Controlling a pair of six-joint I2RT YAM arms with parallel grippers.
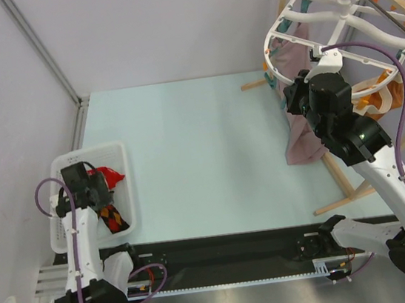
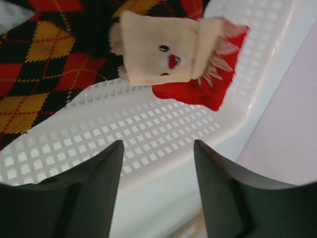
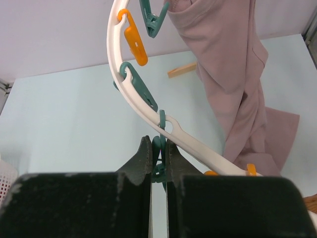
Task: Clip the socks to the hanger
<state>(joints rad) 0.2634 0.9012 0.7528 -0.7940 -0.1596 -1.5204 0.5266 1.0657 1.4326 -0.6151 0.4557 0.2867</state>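
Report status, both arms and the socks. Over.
Left gripper open over basket, empty. Right gripper shut on teal clip of hanger. Socks in basket, unclipped. Cream-and-red item next to them; pink cloth hanging off hanger.

socks (image 2: 39,59): knitted cloth, soft and matt
basket (image 2: 163,131): white plastic mesh, a slight sheen
hanger (image 3: 198,146): smooth white plastic, glossy
clips (image 3: 142,91): smooth teal and orange plastic
pink garment (image 3: 233,74): thin matt cloth, creased
rack poles (image 1: 340,177): bare wood
worktop (image 1: 201,144): pale, matt, smooth
left claw (image 2: 157,148): dark matt plastic
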